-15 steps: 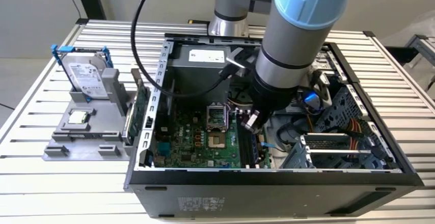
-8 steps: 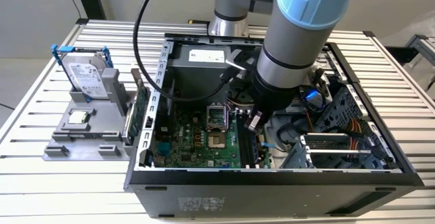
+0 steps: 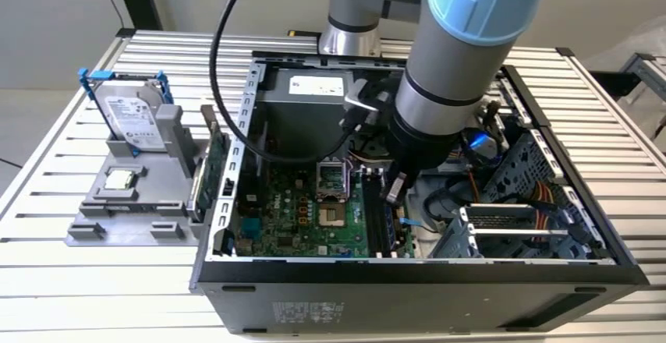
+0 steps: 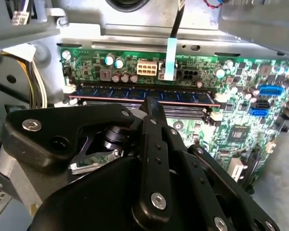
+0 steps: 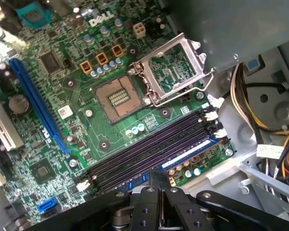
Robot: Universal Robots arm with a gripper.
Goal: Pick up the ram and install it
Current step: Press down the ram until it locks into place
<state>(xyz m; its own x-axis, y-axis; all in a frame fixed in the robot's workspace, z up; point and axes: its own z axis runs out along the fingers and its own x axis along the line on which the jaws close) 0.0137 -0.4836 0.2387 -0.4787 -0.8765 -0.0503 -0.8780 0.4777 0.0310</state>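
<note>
The ram (image 4: pixel 183 95) is a thin blue stick standing in the outermost black slot of the green motherboard (image 5: pixel 86 120), with white clips at both ends. It also appears as a blue strip (image 5: pixel 190 153) in the first wrist view. My gripper (image 4: pixel 151 102) is low inside the open computer case (image 3: pixel 416 269). Its black fingers (image 5: pixel 147 199) are closed together at the middle of the ram's top edge. In the exterior view the gripper (image 3: pixel 395 193) hangs right over the memory slots, and the arm hides the contact.
The open processor socket (image 5: pixel 116 97) with its raised metal frame lies beside the slots. Cable bundles (image 5: pixel 260 110) and a drive cage (image 3: pixel 520 226) crowd the other side. Outside the case, a grey fixture (image 3: pixel 130 203) holds a hard drive in a blue frame (image 3: pixel 136 117) and a green card (image 3: pixel 211 167).
</note>
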